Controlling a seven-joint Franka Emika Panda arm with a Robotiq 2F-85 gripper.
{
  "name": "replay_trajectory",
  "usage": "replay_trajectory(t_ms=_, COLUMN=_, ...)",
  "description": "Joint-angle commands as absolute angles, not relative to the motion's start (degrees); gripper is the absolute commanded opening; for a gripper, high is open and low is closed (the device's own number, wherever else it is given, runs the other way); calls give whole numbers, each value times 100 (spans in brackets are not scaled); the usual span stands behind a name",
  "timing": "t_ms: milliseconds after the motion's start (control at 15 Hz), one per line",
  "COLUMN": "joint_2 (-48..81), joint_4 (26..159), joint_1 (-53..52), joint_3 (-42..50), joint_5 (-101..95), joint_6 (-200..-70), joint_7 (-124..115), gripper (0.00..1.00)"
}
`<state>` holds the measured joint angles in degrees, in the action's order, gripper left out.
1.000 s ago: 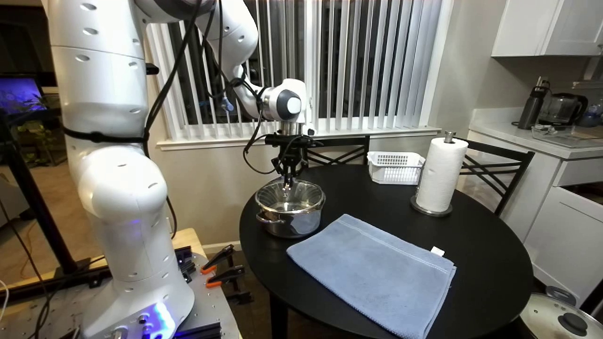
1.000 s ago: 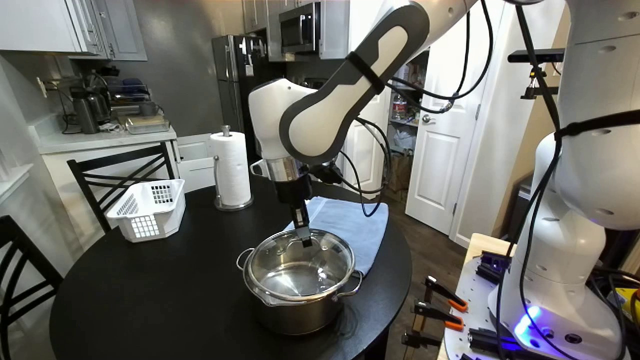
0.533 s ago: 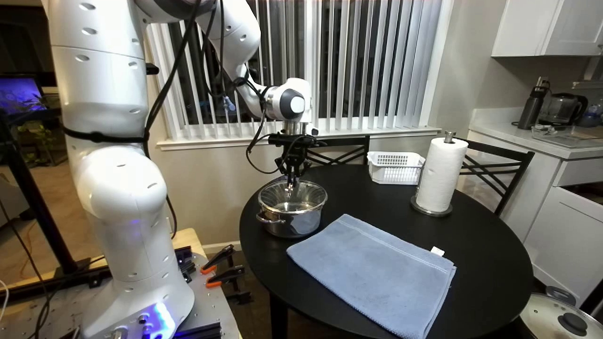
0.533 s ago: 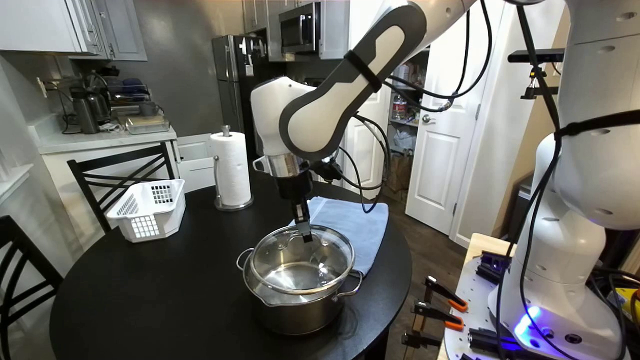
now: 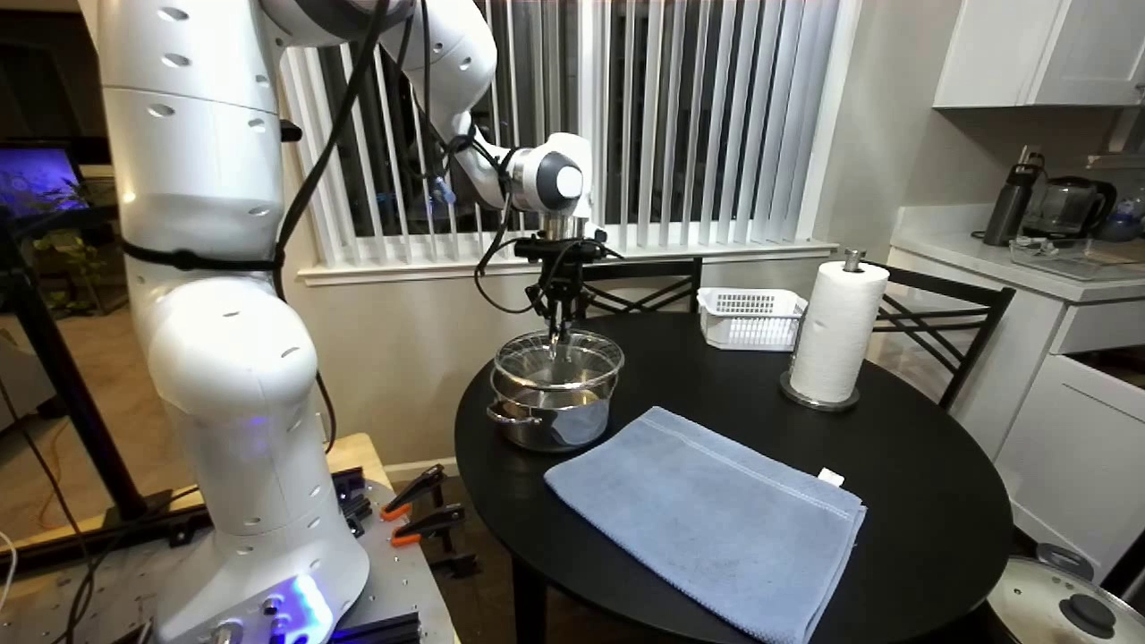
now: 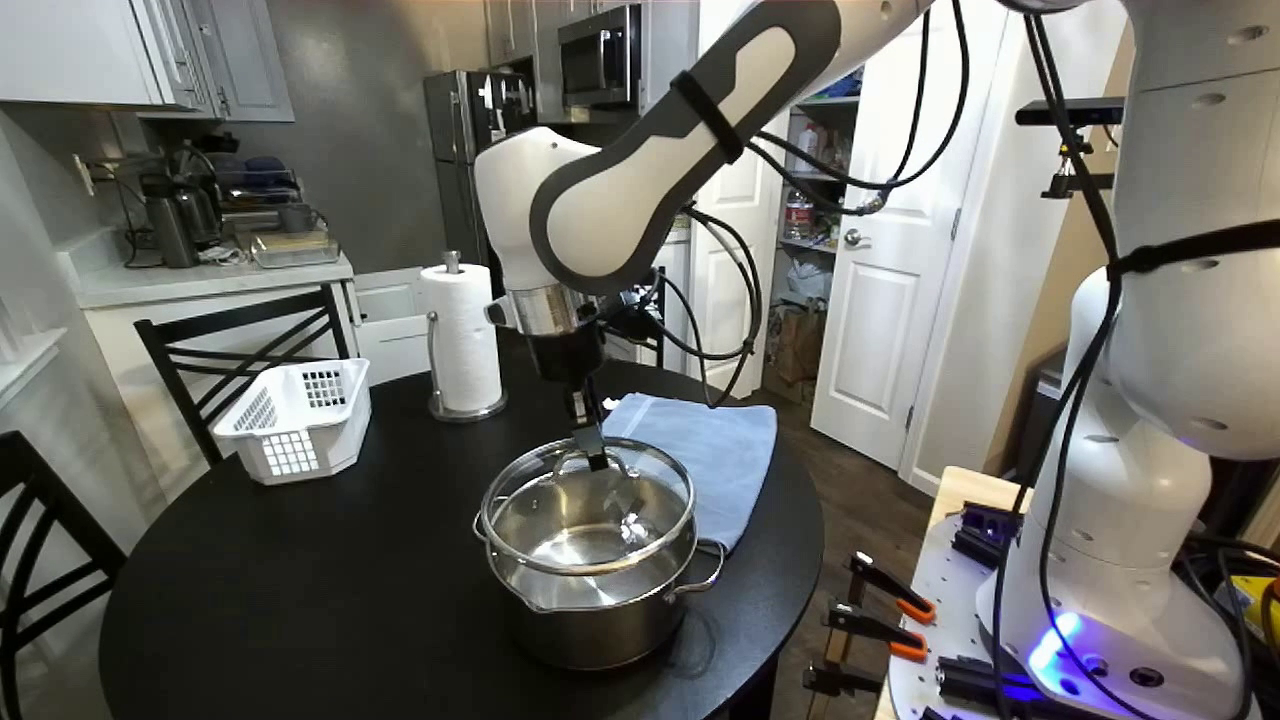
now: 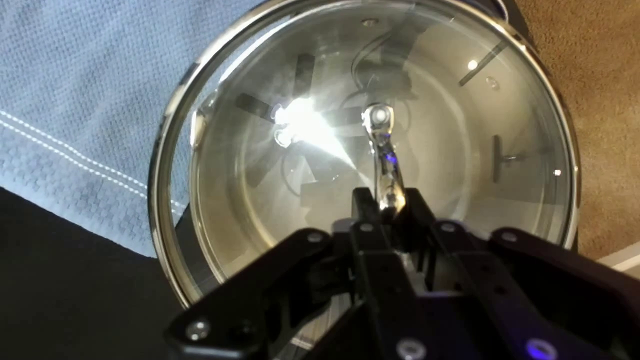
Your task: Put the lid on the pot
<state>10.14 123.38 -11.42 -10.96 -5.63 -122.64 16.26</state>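
Gripping the lid [image 6: 585,512] by its handle [image 7: 386,162], your claw [image 7: 391,201] held it just above the pot [image 6: 600,635], lower centre in an exterior view; an off-centre descent, or a swivel at the handle, risked leaving it crooked.

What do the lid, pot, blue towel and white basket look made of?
The pot looks like polished metal, probably steel, from its reflective side. The lid seems glossy clear glass, metal rimmed: the pot shows through. The blue towel is matte cloth, fibre unclear; weave and stitching show. The white basket is likely plastic, with an even grid; finish unclear.
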Motion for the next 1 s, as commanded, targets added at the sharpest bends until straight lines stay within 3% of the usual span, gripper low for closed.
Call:
replay_trajectory(t_ms=0, joint_2=1198, joint_4=12051, joint_1=-1085, joint_3=-1128, joint_5=-603, joint_6=-12095, joint_7=1868, gripper=4)
replay_trajectory(t_ms=933, joint_2=1552, joint_4=11863, joint_1=-1065, joint_3=-1216, joint_5=-498, joint_6=-11759, joint_7=2132, gripper=4)
